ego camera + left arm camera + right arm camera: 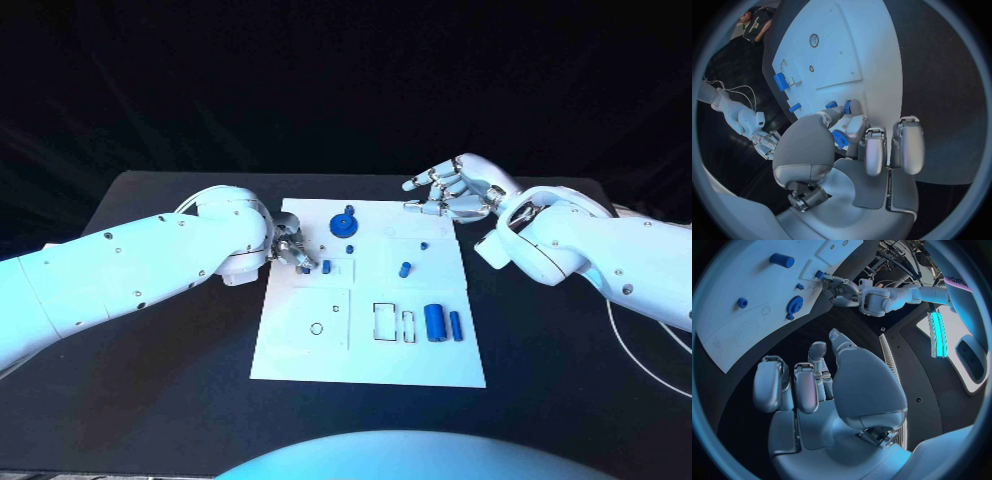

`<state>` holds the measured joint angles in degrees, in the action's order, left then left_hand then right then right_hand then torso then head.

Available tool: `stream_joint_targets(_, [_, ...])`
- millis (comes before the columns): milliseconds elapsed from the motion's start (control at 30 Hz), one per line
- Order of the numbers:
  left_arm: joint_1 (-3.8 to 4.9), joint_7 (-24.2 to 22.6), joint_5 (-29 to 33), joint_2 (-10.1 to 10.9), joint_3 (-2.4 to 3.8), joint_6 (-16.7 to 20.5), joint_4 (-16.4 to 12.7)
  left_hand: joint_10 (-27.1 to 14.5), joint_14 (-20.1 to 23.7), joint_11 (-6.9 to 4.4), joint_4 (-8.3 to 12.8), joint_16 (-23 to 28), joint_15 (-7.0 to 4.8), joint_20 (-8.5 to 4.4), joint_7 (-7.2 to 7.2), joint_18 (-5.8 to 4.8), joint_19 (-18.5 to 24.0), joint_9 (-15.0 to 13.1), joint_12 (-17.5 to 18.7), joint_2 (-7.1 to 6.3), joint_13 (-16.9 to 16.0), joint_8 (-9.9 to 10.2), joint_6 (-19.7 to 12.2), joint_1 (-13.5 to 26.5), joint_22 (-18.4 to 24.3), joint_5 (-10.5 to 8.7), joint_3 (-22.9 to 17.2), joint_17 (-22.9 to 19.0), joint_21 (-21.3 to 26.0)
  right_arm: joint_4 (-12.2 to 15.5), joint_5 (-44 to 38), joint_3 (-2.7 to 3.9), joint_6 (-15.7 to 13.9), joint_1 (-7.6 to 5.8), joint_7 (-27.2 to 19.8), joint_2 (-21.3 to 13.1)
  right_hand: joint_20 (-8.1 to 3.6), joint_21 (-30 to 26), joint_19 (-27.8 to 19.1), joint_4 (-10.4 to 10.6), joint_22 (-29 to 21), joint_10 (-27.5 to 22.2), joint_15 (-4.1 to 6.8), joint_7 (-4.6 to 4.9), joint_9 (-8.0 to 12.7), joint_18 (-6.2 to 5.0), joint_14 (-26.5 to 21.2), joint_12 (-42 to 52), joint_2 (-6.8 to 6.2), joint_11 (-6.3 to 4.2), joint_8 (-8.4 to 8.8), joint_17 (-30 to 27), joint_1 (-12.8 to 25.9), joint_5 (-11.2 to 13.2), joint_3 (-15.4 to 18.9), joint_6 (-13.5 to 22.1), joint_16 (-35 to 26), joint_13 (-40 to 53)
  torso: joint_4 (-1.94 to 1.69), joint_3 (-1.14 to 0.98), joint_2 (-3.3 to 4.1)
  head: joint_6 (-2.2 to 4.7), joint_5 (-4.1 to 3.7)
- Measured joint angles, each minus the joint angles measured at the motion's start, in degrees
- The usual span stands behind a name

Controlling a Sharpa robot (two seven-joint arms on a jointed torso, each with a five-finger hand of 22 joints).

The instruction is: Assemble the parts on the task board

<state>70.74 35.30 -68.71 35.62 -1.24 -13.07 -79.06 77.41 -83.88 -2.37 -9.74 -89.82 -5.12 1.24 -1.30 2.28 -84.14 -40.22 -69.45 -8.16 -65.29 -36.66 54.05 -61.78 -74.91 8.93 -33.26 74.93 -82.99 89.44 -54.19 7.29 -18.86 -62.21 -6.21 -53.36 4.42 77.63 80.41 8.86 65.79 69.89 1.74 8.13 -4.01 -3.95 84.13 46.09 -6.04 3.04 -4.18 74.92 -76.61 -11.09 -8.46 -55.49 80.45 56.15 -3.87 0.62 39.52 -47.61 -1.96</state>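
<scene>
left hand [289,250] at the task board's [303,350] 9 o'clock edge, fingertips pinching a small blue peg [839,138] | right hand [459,188] hovering at 1 o'clock, fingers loosely curled, holding nothing | heads up: you're risking that peg twisting out of such a shallow pinch

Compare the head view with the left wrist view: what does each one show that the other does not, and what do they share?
The head view alone shows the whole task board lying on the black table, with the blue gear near its far edge. The left wrist view alone shows, close up, a small blue part at the left hand's fingertips. Both show the board, blue parts on it, the left hand and the right hand.
</scene>
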Motion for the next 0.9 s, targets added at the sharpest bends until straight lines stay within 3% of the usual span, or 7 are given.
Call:
stream_joint_targets(433, [-0.01, 0.3, 0.0, -0.2, 0.00, 0.0, 0.6, 0.4, -0.2, -0.02, -2.2, 0.0, -0.20, -0.21, 0.01, 0.00, 0.2, 0.0, -0.2, -1.08, -0.3, 0.3, 0.8, 2.9, 0.0, 0.00, 3.4, 0.0, 0.0, 0.0, 0.0, 0.00, 0.2, 0.00, 0.0, -0.1, 0.00, 0.0, 0.0, 0.0, 0.0, 0.0, 0.00, 0.00, 0.0, 0.00, 0.0, 0.0, 0.00, 0.00, 0.00, 0.0, 0.0, 0.0, 0.3, 0.0, 0.0, -0.2, -0.02, 0.03, -0.01, 0.03, 0.01])
stream_joint_targets(600, [-0.03, 0.3, 0.1, -0.1, 0.00, 0.1, 0.7, 0.4, -0.2, -0.02, -4.0, 0.0, -0.20, -0.21, -0.10, 0.00, 0.2, -0.1, -0.2, -1.74, -0.3, 0.3, 1.1, 4.6, 0.0, -0.23, 7.9, 0.0, -0.2, 0.0, 0.0, 0.00, 0.2, 0.00, 0.0, -0.1, 0.00, 0.0, 0.0, 0.0, -0.1, 0.0, 0.00, 0.00, 0.0, 0.00, 0.0, -0.3, 0.00, 0.00, 0.00, 0.0, 0.0, 0.0, 0.3, 0.0, 0.0, -0.3, -0.02, 0.04, -0.01, 0.11, 0.00])
stream_joint_targets(900, [-0.10, 0.4, 0.4, 0.7, 0.03, 1.0, 0.3, 0.6, -0.1, -0.19, -6.3, 0.0, -0.32, -0.33, 0.21, 0.00, 0.1, -0.3, -0.2, -1.43, -0.4, 0.9, 1.4, 4.9, 0.0, -0.54, 14.8, 0.0, -0.2, -0.1, 0.0, 0.00, 0.4, 0.00, 0.0, -0.1, 0.00, -0.3, 0.0, 0.2, -0.3, -0.2, 0.00, 0.00, 0.0, 0.00, 0.0, -0.3, 0.00, 0.21, 0.00, 0.0, 0.0, 0.0, 0.5, 0.0, -0.2, -0.4, 0.00, 0.07, -0.02, 0.22, -0.18])
